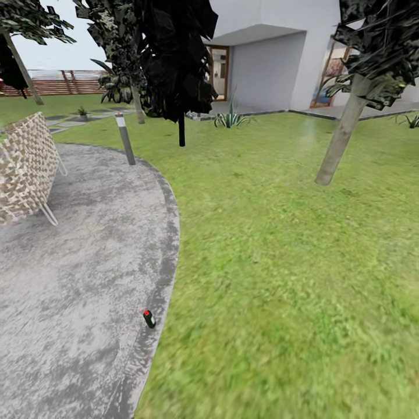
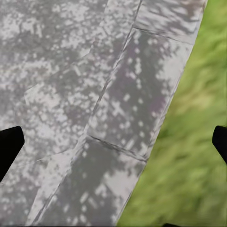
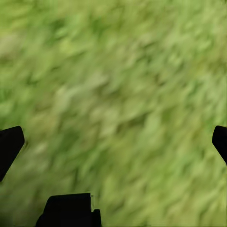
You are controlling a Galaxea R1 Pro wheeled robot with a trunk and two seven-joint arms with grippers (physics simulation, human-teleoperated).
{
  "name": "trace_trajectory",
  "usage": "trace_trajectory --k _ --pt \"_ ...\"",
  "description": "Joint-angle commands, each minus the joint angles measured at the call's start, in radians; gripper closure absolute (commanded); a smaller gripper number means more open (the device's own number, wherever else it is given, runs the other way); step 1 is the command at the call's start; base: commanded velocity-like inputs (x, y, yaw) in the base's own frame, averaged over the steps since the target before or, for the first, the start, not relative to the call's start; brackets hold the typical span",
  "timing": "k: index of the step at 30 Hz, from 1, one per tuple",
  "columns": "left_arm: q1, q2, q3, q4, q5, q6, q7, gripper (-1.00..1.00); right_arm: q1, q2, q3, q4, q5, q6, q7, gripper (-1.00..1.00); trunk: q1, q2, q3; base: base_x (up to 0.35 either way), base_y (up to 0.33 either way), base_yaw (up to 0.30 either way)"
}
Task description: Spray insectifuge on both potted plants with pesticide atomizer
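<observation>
1 pesticide atomizer (image 1: 149,318) on patio edge (image 1: 152,326).

Left gripper (image 2: 113,142) hanging over the patio's edge.

Its two dark fingertips (image 2: 9,146) sit spread wide apart, nothing between them; below, mottled grey paving slabs (image 2: 71,94) meet the blurred green lawn (image 2: 189,165) along a curving border.

The left gripper (image 2: 113,144) shows two plain black fingertips (image 2: 9,146); the right gripper (image 3: 113,144) matches, plus a blocky black body part (image 3: 68,210).
</observation>
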Motion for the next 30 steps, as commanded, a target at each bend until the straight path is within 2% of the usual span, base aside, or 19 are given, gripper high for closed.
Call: trace_trajectory --k 1,17,22,24,26,30 --pt "-0.001 0.0 0.0 0.001 0.01 -0.002 -0.006 -1.0 0.0 0.001 -0.004 0.001 0.011 -0.003 -0.001 -1.0 0.0 0.0 -0.002 0.094 0.02 0.258" --pt "-0.001 0.0 -0.002 0.003 0.009 -0.003 -0.007 -1.0 0.0 0.001 -0.002 0.001 0.012 -0.003 0.0 -1.0 0.0 0.0 -0.016 0.133 -0.232 0.243" --pt "-0.014 -0.005 -0.006 -0.02 0.002 0.0 -0.008 -1.0 -0.005 0.001 -0.002 -0.052 0.011 -0.004 0.002 -1.0 0.0 0.0 -0.016 0.129 -0.189 0.016" --pt "-0.04 -0.007 -0.01 -0.026 -0.004 0.003 -0.009 -1.0 -0.023 0.001 -0.002 -0.111 0.009 -0.004 0.002 -1.0 0.0 0.0 -0.016 0.033 -0.048 0.002" --pt "-0.101 -0.01 -0.011 -0.024 -0.013 0.009 -0.01 -1.0 -0.067 0.001 -0.002 -0.16 0.008 -0.002 0.002 -1.0 0.0 0.0 -0.016 0.013 -0.02 0.001" --pt "-0.19 -0.016 -0.012 -0.018 -0.032 0.015 -0.011 -1.0 -0.164 0.001 -0.002 -0.187 0.008 0.001 0.004 -1.0 0.0 0.0 -0.016 0.005 -0.007 0.0"
